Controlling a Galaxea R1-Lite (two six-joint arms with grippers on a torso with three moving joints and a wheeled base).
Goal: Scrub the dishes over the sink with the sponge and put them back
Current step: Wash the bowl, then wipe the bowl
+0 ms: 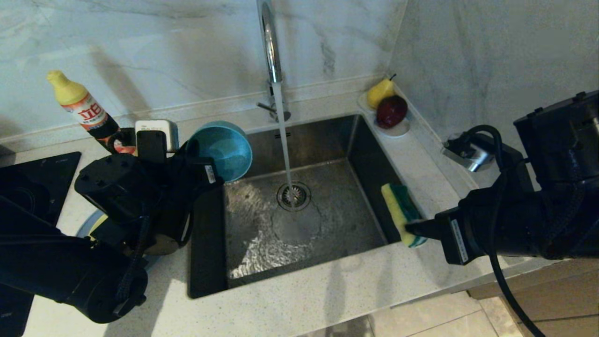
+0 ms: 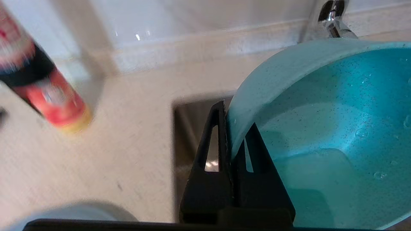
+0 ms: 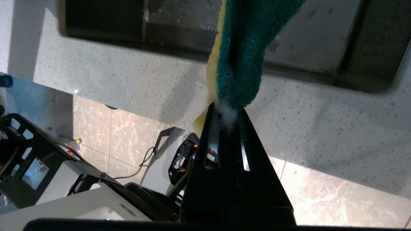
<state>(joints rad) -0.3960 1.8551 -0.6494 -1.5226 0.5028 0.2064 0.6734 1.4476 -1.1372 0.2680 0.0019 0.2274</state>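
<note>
My left gripper [image 1: 200,161] is shut on the rim of the teal-blue bowl [image 1: 224,150], one finger inside and one outside. It holds the bowl tipped on its side over the back left corner of the sink [image 1: 369,178]. In the left wrist view the bowl [image 2: 321,128] fills the frame beside the gripper [image 2: 232,123]. My right gripper [image 1: 414,229] is shut on the green-and-yellow sponge [image 1: 400,210] at the sink's front right rim; in the right wrist view the sponge [image 3: 244,57] sticks out past the gripper [image 3: 226,110]. A grey-blue plate edge [image 1: 85,228] with a sliver of yellow shows under my left arm.
Water runs from the chrome faucet [image 1: 270,47] onto the drain strainer [image 1: 294,195]. A detergent bottle [image 1: 82,105] stands at the back left, next to a black cooktop [image 1: 28,182]. A white dish with fruit [image 1: 388,112] sits at the sink's back right corner.
</note>
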